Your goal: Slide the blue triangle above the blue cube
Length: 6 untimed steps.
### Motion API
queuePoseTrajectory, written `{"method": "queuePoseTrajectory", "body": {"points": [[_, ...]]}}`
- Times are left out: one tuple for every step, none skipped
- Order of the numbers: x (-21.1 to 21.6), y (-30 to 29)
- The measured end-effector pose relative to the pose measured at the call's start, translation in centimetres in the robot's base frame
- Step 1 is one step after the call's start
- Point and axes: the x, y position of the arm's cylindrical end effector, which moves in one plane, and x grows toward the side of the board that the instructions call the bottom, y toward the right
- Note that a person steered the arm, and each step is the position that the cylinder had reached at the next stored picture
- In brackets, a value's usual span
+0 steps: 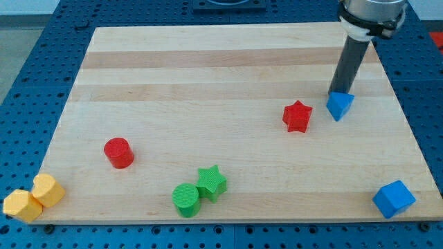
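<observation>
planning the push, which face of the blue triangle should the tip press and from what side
My tip sits at the blue triangle's top-left edge. The blue cube lies toward the view's bottom right, so probably press that upper-left face, pushing down and right, stopping short of the cube.

Arm (370, 14) cut off at the view's top, my tip (338, 92) hidden behind blue triangle (340, 105)

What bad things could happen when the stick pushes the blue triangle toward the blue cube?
1. My tip touches the blue triangle at its upper left side, so an off-centre push might spin it or let it slip away.
2. The red star sits close on the view's left; a sideways slide could bump it.
3. The blue cube lies near the board's bottom right corner, so pushing too far might knock it off.
</observation>
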Motion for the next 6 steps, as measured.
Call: {"method": "queuePoseTrajectory", "body": {"points": [[0.6,-0.4],[1.5,-1.0],[2.6,-1.0],[3.9,-1.1],[5.3,-1.5],[6.8,-2.1]]}}
